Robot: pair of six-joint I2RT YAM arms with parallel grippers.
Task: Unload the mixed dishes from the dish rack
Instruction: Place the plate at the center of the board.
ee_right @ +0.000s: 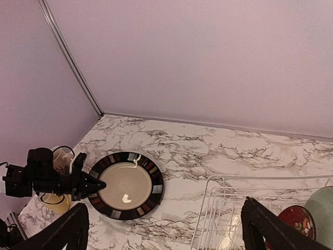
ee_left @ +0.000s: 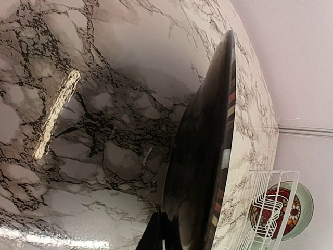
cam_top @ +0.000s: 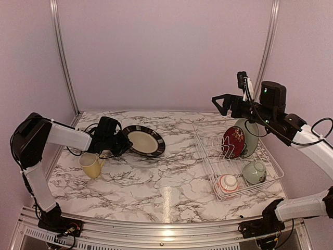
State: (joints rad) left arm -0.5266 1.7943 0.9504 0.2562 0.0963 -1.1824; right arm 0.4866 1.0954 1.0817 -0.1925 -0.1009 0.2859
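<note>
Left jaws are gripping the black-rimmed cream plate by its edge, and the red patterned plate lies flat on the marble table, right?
Not quite: the red patterned plate stands on edge in the white wire dish rack, as the top external view shows. The left jaws do grip the black-rimmed cream plate by its edge.
</note>
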